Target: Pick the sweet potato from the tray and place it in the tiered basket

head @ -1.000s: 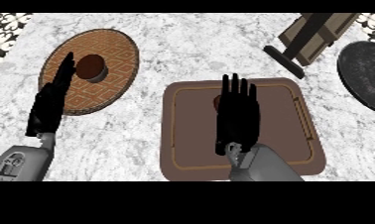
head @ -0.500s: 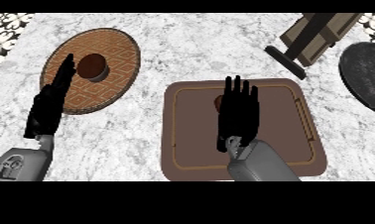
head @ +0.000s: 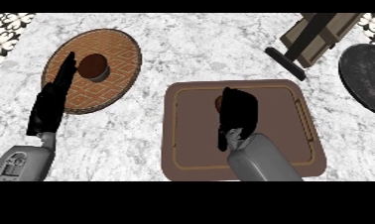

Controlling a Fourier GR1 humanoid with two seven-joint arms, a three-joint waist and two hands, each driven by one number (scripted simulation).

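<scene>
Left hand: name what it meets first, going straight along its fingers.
Probably the upper-left rim of the woven placemat, if the left hand is low enough; height unclear. Beyond lies marble counter.

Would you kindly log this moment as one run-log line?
phase: grasp | right hand curled round sweet potato on tray | left hand open, resting
</scene>
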